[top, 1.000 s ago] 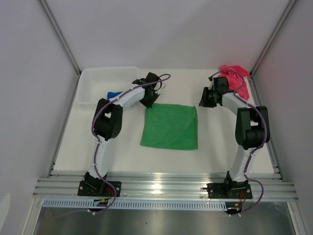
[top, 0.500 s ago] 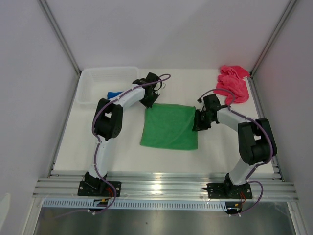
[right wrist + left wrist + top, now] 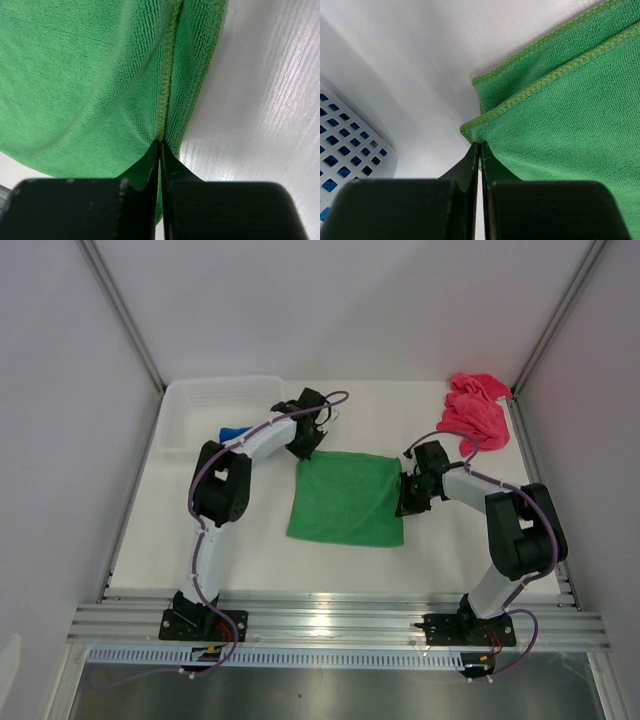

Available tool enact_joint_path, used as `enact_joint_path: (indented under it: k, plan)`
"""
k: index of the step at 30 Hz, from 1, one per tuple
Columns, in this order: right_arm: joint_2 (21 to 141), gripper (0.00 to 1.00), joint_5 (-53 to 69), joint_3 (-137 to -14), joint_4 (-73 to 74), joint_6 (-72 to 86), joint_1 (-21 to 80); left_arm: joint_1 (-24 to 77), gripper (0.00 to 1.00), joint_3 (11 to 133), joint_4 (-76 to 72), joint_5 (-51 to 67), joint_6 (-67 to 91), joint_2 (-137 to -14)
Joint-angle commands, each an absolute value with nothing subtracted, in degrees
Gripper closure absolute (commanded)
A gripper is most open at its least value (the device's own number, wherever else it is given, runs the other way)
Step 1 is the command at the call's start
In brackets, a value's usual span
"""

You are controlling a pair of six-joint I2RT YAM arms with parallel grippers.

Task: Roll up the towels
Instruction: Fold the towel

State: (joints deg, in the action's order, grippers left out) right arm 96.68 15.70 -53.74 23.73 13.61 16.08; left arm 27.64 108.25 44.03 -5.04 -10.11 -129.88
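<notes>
The green towel (image 3: 345, 502) lies folded flat in the middle of the table. My left gripper (image 3: 305, 455) is shut on its far left corner; in the left wrist view the fingers (image 3: 480, 146) pinch the corner of the green towel (image 3: 570, 110). My right gripper (image 3: 402, 502) is shut on the towel's right edge; in the right wrist view the jaws (image 3: 160, 142) pinch the hemmed edge of the green towel (image 3: 90, 75). The pink towel (image 3: 475, 412) lies crumpled at the far right corner. The blue towel (image 3: 232, 432) is partly hidden behind the left arm.
A white plastic basket (image 3: 205, 400) stands at the far left; its perforated wall shows in the left wrist view (image 3: 345, 150). White walls with metal posts enclose the table. An aluminium rail runs along the near edge.
My right arm has swung from beside the pink towel toward the centre and down to the green towel's right edge, where it now pinches the hem. The left arm has not moved.
</notes>
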Motion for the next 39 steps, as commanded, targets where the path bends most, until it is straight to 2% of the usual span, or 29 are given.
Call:
enact_joint_path:
  k: [1,14,21,24,25,27,29,35,36,39]
  plan:
    - [95.36,1.00,14.33,-52.03,23.55,14.68,16.52,27.86,0.99,110.66,43.51,-5.80,-10.81,-130.17]
    - [90.53,1.00,9.59,-51.50,29.79,17.23,15.91,27.86,0.99,111.01,43.68,-7.21,-10.28,-130.43]
    - [90.52,1.00,11.51,-50.45,29.01,17.23,14.33,27.86,0.99,111.01,43.77,-6.95,-10.55,-130.52]
    - [91.23,0.88,12.91,-50.62,27.69,17.31,13.71,27.95,0.99,111.18,43.77,-6.59,-11.07,-130.61]
    - [91.49,0.79,14.23,-51.06,27.42,17.31,13.36,27.86,0.97,111.27,43.77,-6.42,-11.34,-130.52]
    - [91.32,0.75,15.03,-51.68,27.16,17.23,12.57,27.95,0.90,111.18,43.77,-6.15,-11.69,-130.43]
    - [90.53,0.72,15.38,-53.16,26.64,16.88,11.43,27.95,0.88,111.09,43.86,-6.15,-11.87,-130.34]
    - [93.75,0.73,13.45,-59.67,17.70,17.49,9.58,27.95,0.82,111.00,43.68,-6.15,-12.31,-130.17]
    - [95.61,0.74,13.36,-62.81,16.62,17.58,9.49,27.86,0.79,111.01,43.59,-6.15,-12.48,-130.25]
    - [103.93,0.83,16.25,-71.24,14.16,18.10,9.41,27.95,0.78,111.01,43.59,-6.24,-12.66,-130.34]
